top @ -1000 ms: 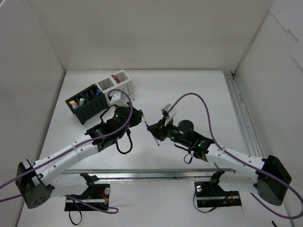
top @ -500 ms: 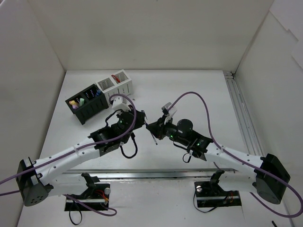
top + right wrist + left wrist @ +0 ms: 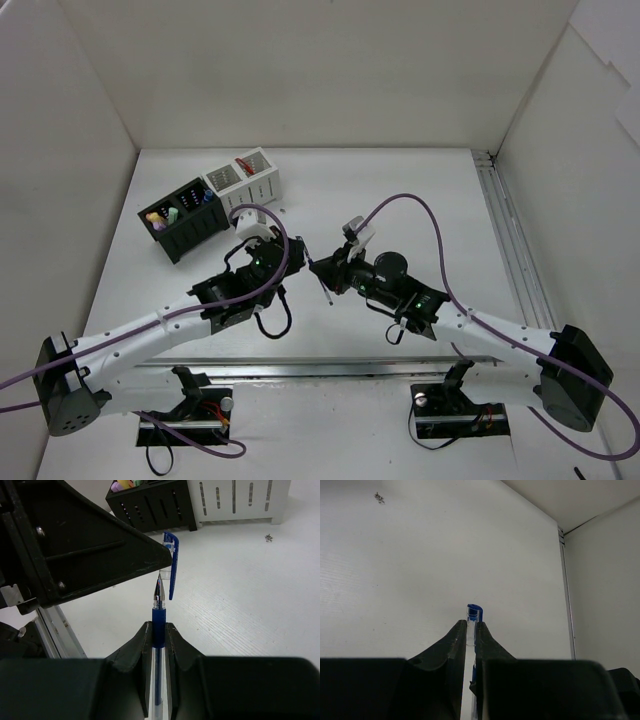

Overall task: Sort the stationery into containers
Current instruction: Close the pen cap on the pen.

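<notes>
Blue-gripped clear pen [image 3: 158,612] pinched in right end effector [image 3: 158,625], tip pointing up-frame, just beside blue-clipped cap [image 3: 172,575] pinched by left end effector [image 3: 470,625].

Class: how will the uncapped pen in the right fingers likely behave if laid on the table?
The pen looks round and slim, so it would probably roll; its clip is on the separated cap. Its straight clear barrel suggests stiff, light plastic.
</notes>
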`<state>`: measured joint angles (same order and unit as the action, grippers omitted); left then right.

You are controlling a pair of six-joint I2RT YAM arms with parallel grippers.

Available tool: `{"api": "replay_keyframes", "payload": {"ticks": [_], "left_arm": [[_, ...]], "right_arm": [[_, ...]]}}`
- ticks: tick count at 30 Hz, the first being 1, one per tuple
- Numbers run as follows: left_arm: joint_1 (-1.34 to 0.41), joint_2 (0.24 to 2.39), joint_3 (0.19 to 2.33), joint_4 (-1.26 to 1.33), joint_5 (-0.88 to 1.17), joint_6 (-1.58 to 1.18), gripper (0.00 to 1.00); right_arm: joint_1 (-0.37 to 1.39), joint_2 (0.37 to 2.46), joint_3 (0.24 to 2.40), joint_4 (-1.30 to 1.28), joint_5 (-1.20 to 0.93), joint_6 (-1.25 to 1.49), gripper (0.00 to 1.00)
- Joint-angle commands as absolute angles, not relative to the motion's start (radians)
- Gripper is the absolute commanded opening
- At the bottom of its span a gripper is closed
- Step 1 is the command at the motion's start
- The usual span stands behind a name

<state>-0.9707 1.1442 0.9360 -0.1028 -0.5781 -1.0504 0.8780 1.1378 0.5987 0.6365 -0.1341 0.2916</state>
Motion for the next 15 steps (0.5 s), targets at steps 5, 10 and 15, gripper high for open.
{"api": "replay_keyframes", "payload": {"ticks": [5, 10, 15], "left_arm": [[-0.976, 1.115, 0.951, -0.031, -0.597, -1.06, 0.0], [-0.976, 1.118, 0.951, -0.031, -0.607, -1.068, 0.0], [-0.976, 1.114, 0.95, -0.029, -0.621, -1.074, 0.0]], "right_arm": [[0.881, 1.137, 0.663, 0.732, -0.126, 0.291, 0.0], [0.884, 1.143, 0.661, 0.73, -0.15, 0.302, 0.0], [0.885, 1.149, 0.658, 0.729, -0.16, 0.308, 0.0]]}}
